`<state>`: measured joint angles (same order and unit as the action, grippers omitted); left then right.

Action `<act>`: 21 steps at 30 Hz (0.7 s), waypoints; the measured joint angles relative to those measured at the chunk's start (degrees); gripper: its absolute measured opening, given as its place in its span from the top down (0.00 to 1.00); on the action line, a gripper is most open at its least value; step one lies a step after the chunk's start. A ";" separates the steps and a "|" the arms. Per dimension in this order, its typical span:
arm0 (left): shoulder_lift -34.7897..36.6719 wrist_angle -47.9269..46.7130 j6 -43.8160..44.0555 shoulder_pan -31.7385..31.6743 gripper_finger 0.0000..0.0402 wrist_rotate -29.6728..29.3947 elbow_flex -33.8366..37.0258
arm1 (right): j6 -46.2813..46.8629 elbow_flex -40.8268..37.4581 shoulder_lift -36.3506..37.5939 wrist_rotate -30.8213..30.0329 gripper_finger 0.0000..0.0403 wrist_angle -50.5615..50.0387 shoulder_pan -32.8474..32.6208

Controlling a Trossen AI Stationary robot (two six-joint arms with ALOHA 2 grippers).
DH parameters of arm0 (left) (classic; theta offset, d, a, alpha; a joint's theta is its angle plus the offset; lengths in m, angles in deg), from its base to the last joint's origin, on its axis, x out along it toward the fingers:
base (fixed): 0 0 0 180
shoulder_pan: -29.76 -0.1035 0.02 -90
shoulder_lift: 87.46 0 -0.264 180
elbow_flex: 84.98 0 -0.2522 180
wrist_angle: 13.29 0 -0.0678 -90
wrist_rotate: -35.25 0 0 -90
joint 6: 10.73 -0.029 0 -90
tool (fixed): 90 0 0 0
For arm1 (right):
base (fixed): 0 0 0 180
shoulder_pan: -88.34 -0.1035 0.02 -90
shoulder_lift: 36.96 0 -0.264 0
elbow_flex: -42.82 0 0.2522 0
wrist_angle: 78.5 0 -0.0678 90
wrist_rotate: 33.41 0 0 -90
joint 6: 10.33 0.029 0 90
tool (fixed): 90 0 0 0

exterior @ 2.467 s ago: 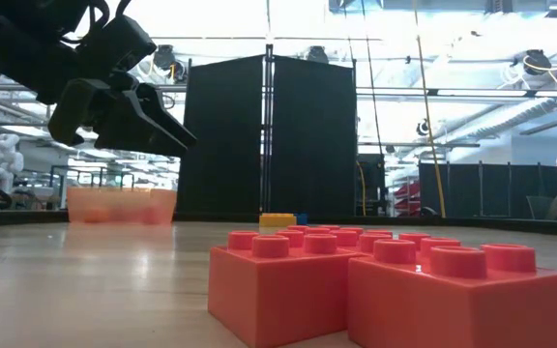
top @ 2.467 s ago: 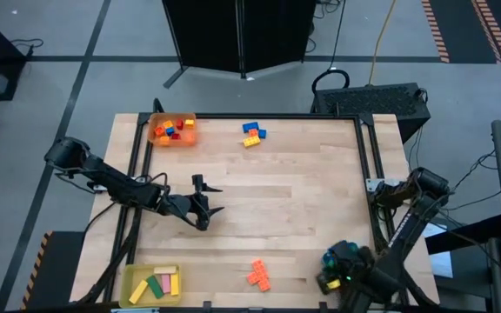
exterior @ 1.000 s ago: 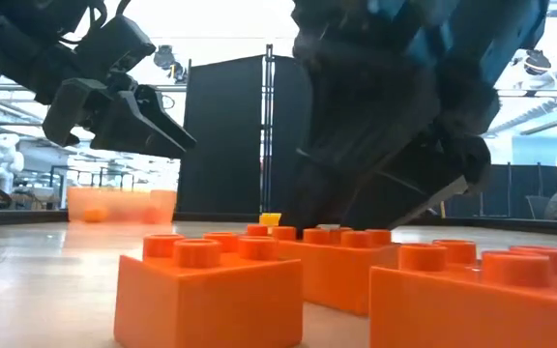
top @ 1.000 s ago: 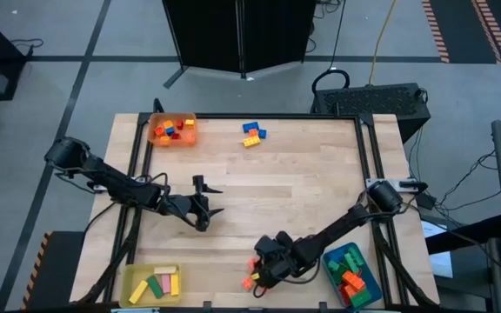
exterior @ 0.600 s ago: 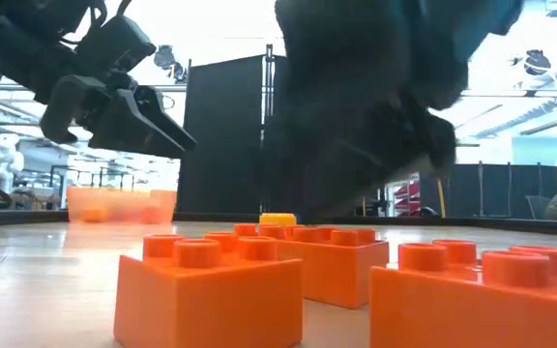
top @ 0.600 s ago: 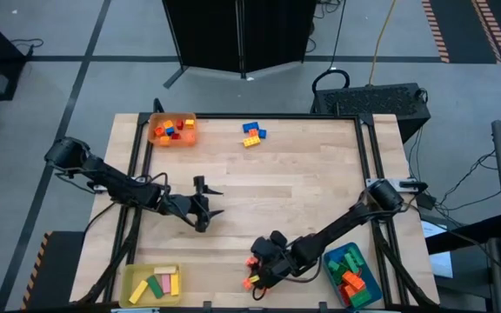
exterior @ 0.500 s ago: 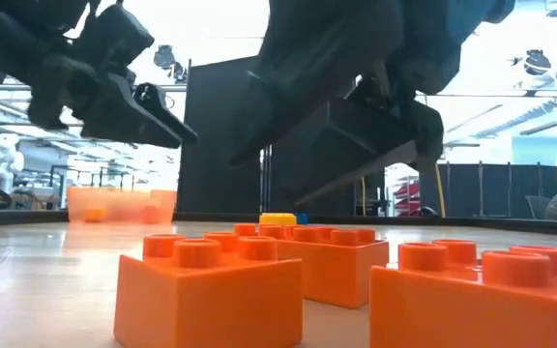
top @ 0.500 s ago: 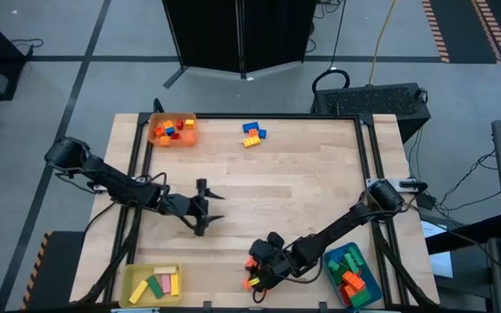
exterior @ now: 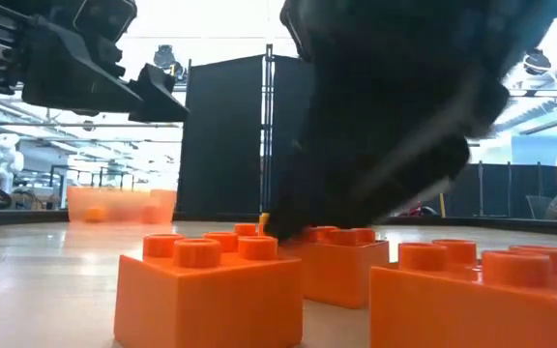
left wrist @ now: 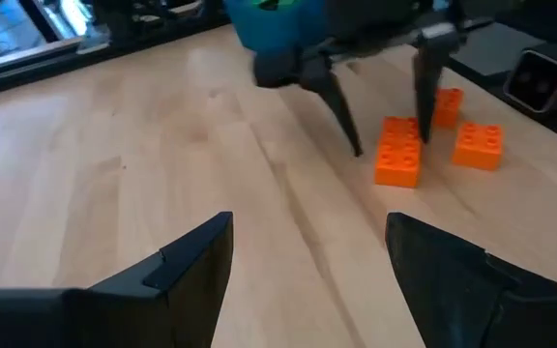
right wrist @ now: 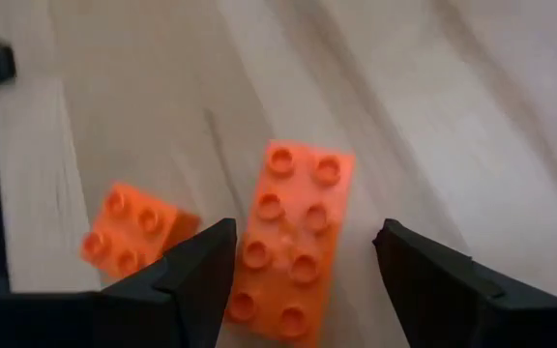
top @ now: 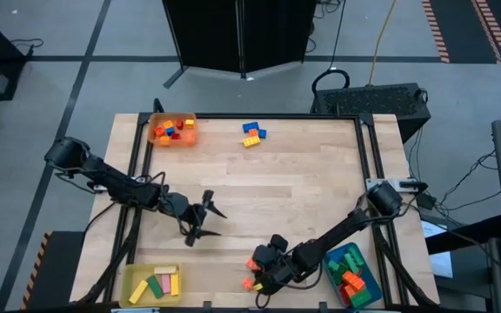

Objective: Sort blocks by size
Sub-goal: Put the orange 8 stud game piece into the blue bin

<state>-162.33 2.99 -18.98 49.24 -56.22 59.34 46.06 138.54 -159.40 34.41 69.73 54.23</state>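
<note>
1. A wooden desk [top: 303, 200] with a dark frame is seen from above, with two dark robot arms reaching over it, one from each side.
2. At the near edge of the desk, the right end effector [top: 257, 271] hangs low over a small cluster of orange blocks [top: 252, 273]. Its fingers stand apart, one on each side of a long eight-stud orange block [right wrist: 290, 242], without closing on it.
3. In the right wrist view, a smaller four-stud orange block [right wrist: 129, 230] lies just beside the long one, at an angle to it.
4. In the near left corner sits a yellow tray [top: 131, 294] holding long blocks in yellow, green and pink.
5. In the near right corner sits a blue tray [top: 370, 283] holding orange, green and red blocks.
6. Farther in, left of the middle, the left end effector [top: 205, 219] hovers above bare wood. Its fingers are spread apart and hold nothing.
7. The left wrist view looks across the desk toward the right end effector and the orange cluster.
8. At the far edge, a few blue and yellow blocks [top: 252, 133] lie loose near the middle.
9. In the far left corner is an orange tray [top: 153, 137] holding small red, yellow, orange and blue blocks.
</note>
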 joint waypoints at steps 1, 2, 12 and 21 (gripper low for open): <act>0.00 -0.03 0.00 -0.02 0.32 -0.46 0.00 | -0.24 0.00 -0.39 0.05 0.40 -0.08 -0.15; 0.00 -0.23 -0.02 -0.02 0.32 -0.98 0.00 | -0.30 0.00 -0.61 0.09 0.40 -0.91 -0.22; 0.00 -0.63 0.37 -0.02 0.32 -2.08 0.00 | 0.24 0.15 -1.04 0.45 0.48 -4.25 -0.02; 0.00 -0.73 0.01 -0.02 0.32 -2.20 0.00 | -0.81 0.09 -0.24 1.64 0.71 -5.41 0.02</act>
<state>-162.33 2.26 -18.97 49.22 -58.42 59.34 45.25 138.63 -159.64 36.05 64.32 54.25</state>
